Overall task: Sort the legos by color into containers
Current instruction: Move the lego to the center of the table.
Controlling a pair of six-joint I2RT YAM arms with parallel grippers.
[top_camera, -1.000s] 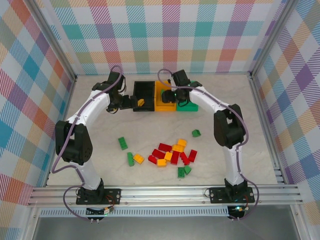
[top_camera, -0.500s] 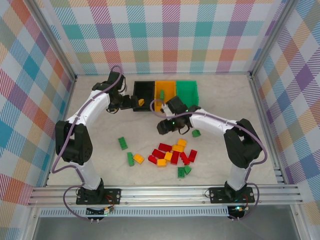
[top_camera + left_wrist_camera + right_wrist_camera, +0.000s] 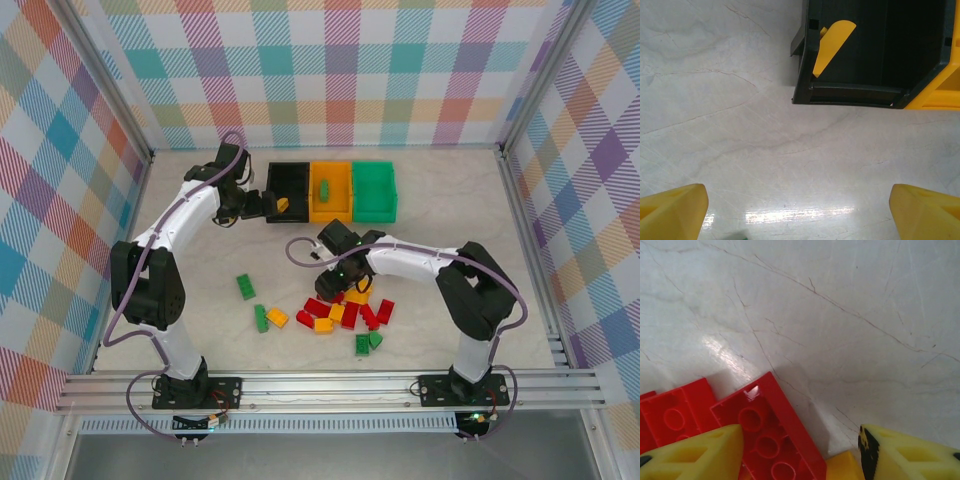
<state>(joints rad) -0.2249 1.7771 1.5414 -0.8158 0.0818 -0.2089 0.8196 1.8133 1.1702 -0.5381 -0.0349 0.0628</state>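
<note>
Your right end effector (image 3: 338,278) has swung back from the bins to the brick pile (image 3: 345,312) and hangs released over a red brick (image 3: 771,436). Your left end effector (image 3: 798,206) gapes empty before the black bin (image 3: 290,169), which holds a yellow brick (image 3: 833,42). Green bricks (image 3: 246,287) lie loose on the tabletop (image 3: 200,320).

Lab test cell: plaid walls (image 3: 340,70), aluminium rails (image 3: 330,385), marbled tabletop (image 3: 205,305)

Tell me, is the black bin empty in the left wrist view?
No, a yellow-orange brick lies inside the black bin against its left wall.
</note>
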